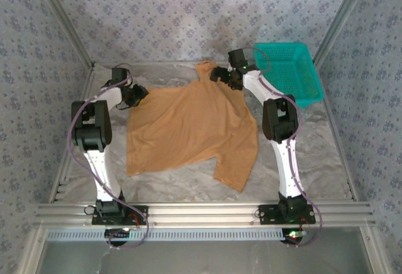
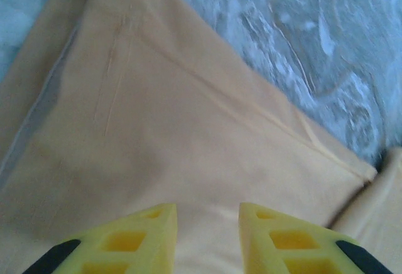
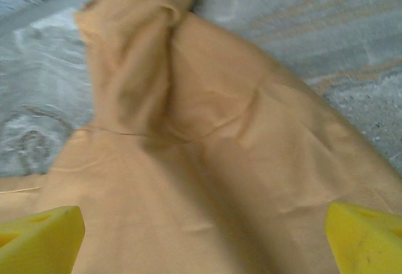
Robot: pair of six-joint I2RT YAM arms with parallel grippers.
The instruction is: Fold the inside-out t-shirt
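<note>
The inside-out t-shirt (image 1: 188, 123) lies spread mostly flat across the middle of the table, tan, with one sleeve pointing toward the front right. My left gripper (image 1: 137, 93) sits at the shirt's far left corner. In the left wrist view its yellow fingers stand a narrow gap apart (image 2: 207, 208) just over the flat cloth (image 2: 188, 110), with nothing pinched. My right gripper (image 1: 221, 75) hovers at the shirt's far edge beside a bunched-up sleeve (image 1: 204, 68). In the right wrist view it is wide open (image 3: 204, 208) over the cloth (image 3: 207, 148), the twisted sleeve (image 3: 138, 48) ahead of it.
A teal basket (image 1: 289, 66) stands at the far right corner of the table. A grey marble pattern covers the table around the shirt. Patterned walls close in the sides and back, and a metal rail (image 1: 201, 211) runs along the near edge.
</note>
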